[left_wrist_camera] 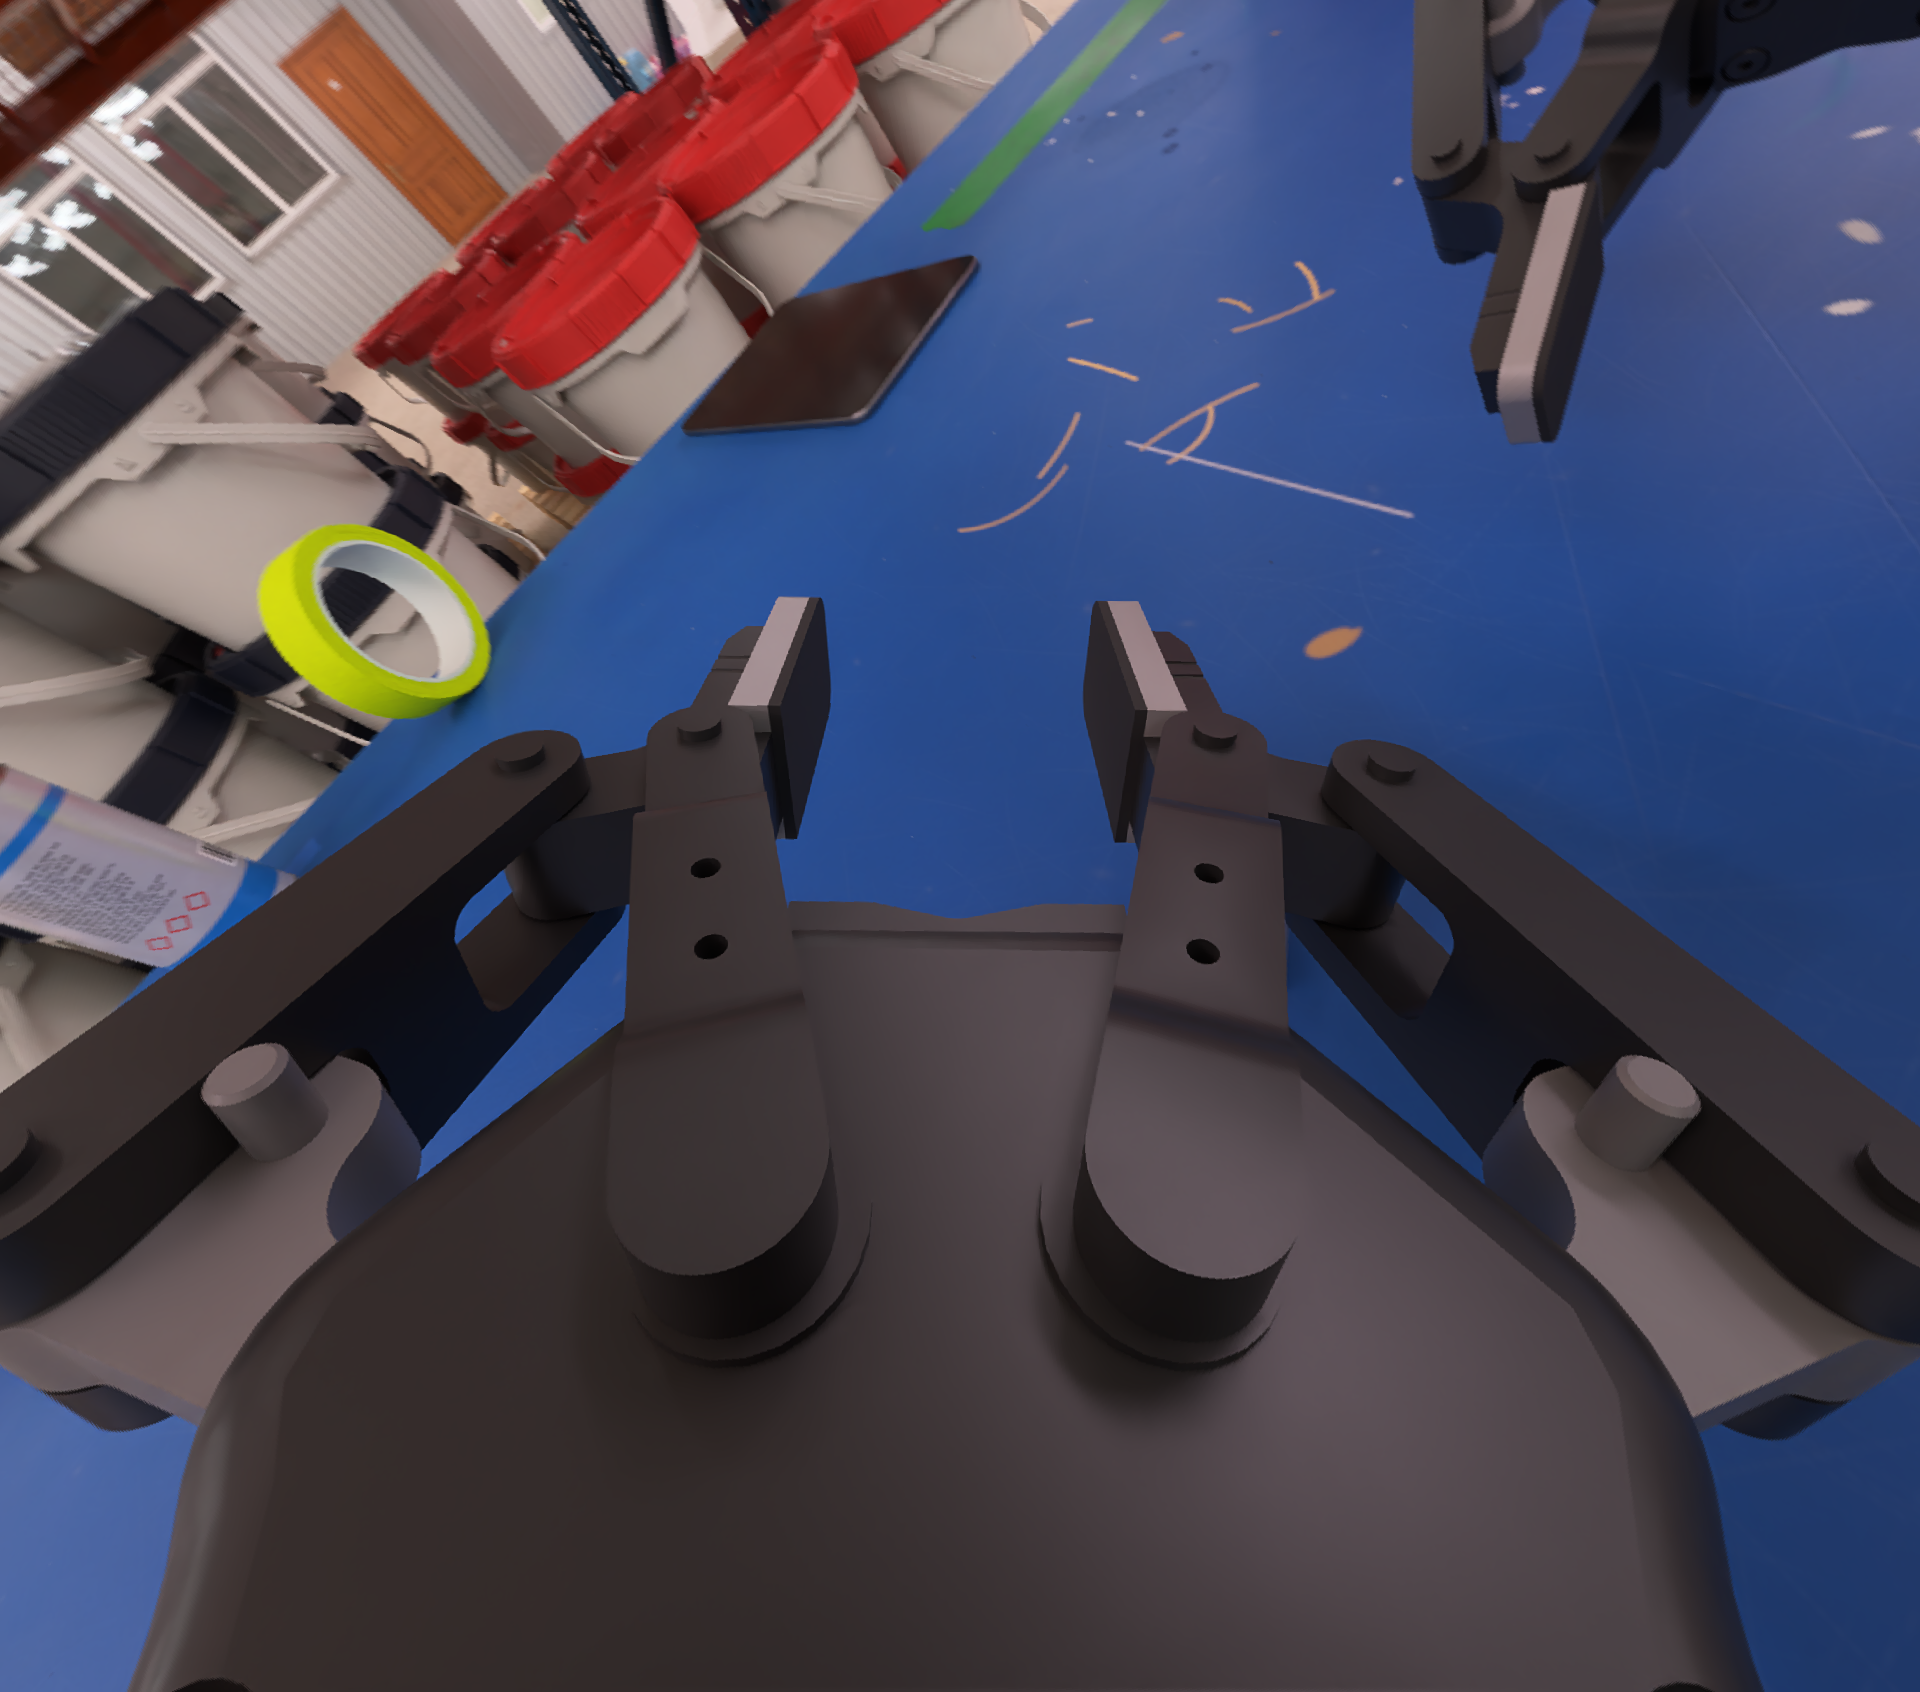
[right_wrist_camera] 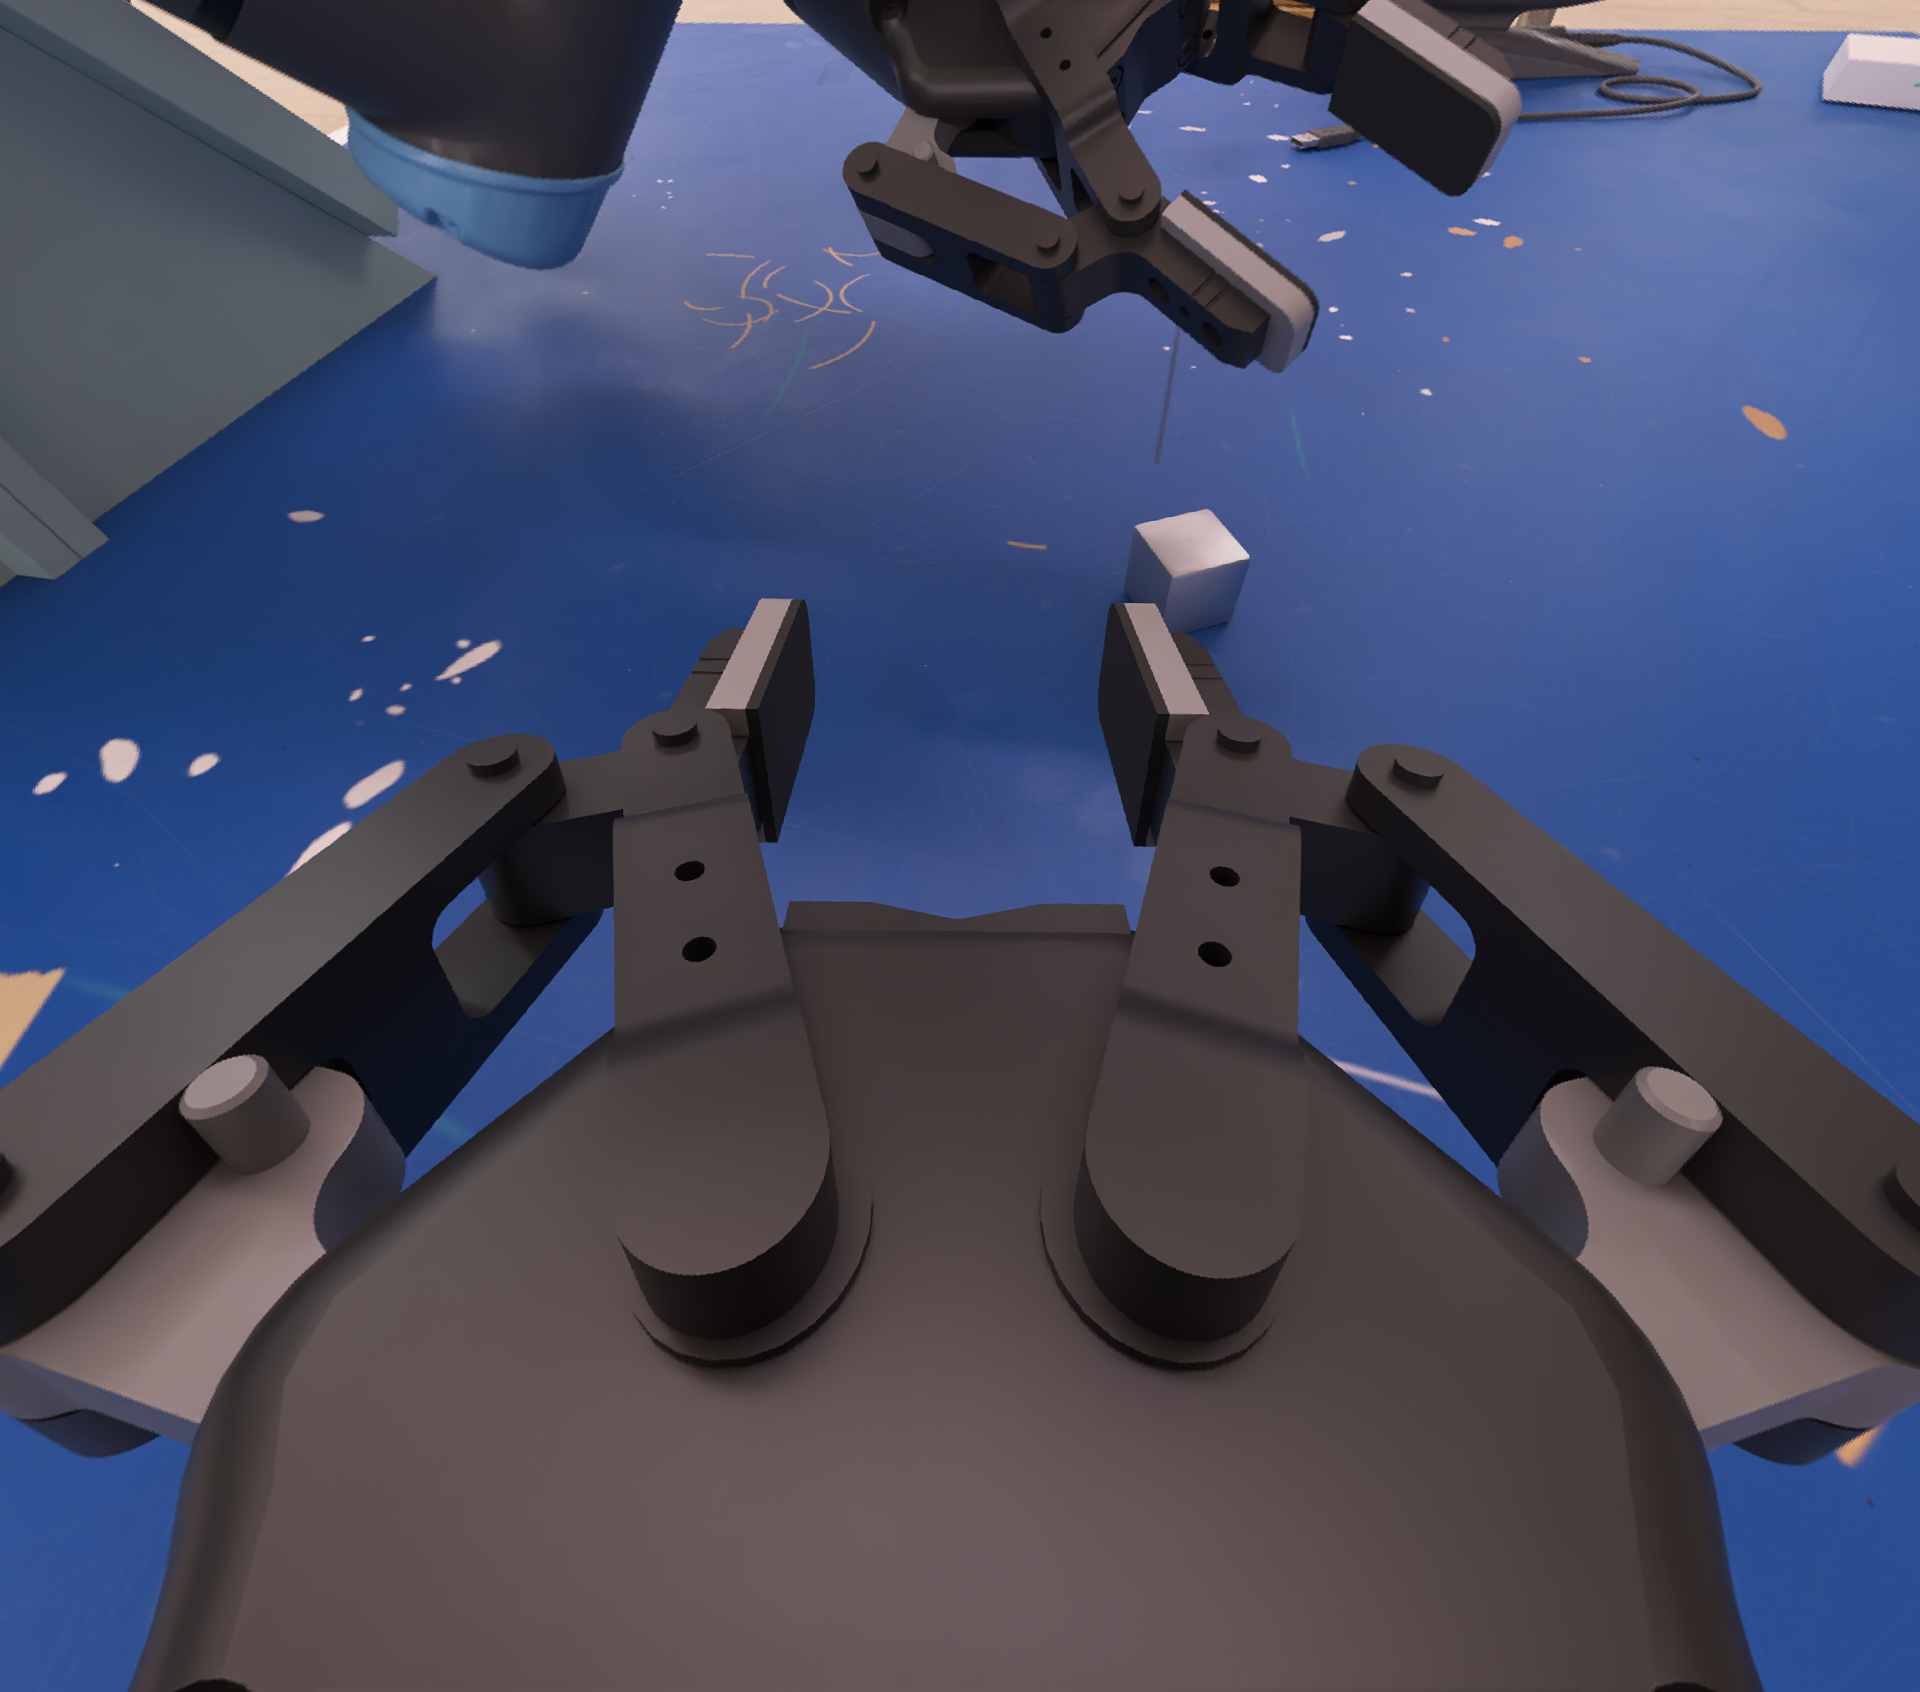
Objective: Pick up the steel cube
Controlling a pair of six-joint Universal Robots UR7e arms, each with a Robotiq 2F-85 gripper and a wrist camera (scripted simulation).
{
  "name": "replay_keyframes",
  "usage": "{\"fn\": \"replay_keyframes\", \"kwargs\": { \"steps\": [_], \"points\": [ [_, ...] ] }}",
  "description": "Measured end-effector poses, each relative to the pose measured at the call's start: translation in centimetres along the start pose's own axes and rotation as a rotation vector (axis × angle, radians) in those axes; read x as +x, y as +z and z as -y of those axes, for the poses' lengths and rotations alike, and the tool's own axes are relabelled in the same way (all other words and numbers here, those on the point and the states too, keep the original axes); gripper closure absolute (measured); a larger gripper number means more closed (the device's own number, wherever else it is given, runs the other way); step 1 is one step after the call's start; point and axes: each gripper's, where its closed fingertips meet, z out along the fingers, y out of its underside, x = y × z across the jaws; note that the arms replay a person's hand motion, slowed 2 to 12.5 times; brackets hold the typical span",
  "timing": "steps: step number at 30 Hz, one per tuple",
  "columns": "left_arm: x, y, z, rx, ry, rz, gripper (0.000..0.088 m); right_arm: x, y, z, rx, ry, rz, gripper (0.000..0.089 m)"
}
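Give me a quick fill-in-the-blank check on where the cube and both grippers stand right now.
1. The steel cube rests on the ____ table.
2. The right gripper has its jaws ____, with nothing between them.
3. In the right wrist view the cube lies just beyond the ____ fingertip of that gripper.
4. The yellow-green tape roll shows only in the ____ wrist view, near the left gripper.

Missing words: blue; open; right; left
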Motion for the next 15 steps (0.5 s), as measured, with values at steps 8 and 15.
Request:
{"fn": "replay_keyframes", "kwargs": {
  "steps": [8, 15],
  "points": [
    [1.4, -0.5, -1.5, -0.071, -0.062, -0.147, 0.0403, -0.1, -0.2, -0.3, -0.016, -0.008, 0.004, 0.0393],
    [2.9, -0.7, -2.7, -0.138, -0.089, -0.249, 0.0396, -0.3, -0.6, -0.5, -0.025, -0.001, 0.026, 0.0393]
  ]
}}
